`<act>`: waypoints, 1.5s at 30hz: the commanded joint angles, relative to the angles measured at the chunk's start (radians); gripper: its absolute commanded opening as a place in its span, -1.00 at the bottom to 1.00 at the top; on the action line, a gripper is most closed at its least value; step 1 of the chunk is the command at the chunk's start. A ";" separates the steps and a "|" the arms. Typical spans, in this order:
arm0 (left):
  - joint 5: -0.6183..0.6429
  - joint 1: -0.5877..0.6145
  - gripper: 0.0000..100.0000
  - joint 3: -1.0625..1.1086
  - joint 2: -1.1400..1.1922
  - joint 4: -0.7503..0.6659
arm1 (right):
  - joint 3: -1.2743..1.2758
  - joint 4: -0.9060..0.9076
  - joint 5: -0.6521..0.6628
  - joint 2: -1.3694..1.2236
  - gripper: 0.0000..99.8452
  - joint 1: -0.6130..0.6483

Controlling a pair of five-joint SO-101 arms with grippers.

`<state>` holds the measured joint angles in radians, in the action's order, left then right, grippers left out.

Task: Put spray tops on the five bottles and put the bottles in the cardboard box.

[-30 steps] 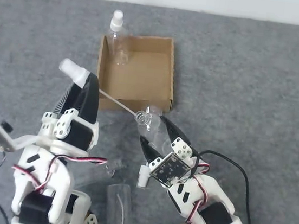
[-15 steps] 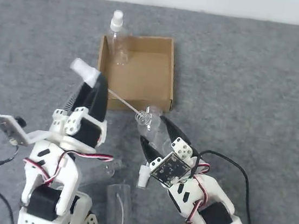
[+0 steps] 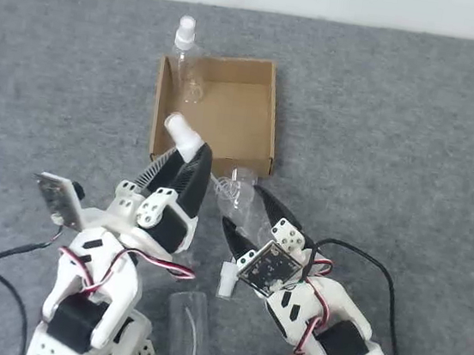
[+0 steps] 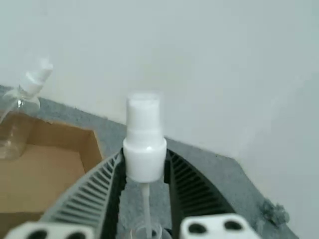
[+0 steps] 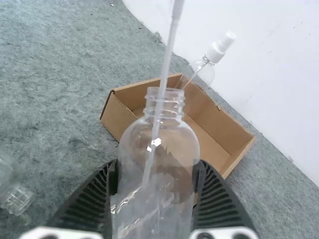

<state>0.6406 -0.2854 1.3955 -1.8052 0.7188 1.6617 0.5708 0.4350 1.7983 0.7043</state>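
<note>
Loose bottles [image 3: 187, 327] lie on the grey tabletop [image 3: 400, 120] between the arm bases, and a capped bottle [image 3: 187, 59] leans in the far left corner of the cardboard box [image 3: 235, 125]. Left tool [image 3: 190, 153] is clamped on a white spray top [image 3: 182, 132], its thin tube [image 5: 162, 94] running down into the neck of the clear open bottle [image 5: 158, 154], gripped by the right tool [image 3: 242, 206] just in front of the box

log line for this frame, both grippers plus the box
left gripper: shut on spray top | right gripper: shut on bottle | tube: in bottle neck, top unseated | cardboard box: one capped bottle inside
</note>
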 commanded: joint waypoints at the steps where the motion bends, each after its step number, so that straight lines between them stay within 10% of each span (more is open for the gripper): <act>1: -0.009 -0.038 -0.98 0.013 -0.020 0.014 | 0.021 0.004 0.012 0.002 -0.99 -0.001; 18: -0.089 -0.169 -0.97 -0.022 -0.018 0.166 | 0.021 0.005 0.006 0.002 -0.99 -0.002; 28: -0.081 -0.107 -0.59 -0.073 -0.018 0.247 | 0.021 0.039 0.006 0.012 -0.99 -0.002; 45: 0.014 0.008 -0.58 -0.222 -0.020 0.287 | 0.021 0.038 0.005 0.012 -0.98 -0.001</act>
<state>0.6084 -0.2992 1.2344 -1.8052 1.0042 1.6617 0.6076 0.4381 1.7967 0.7012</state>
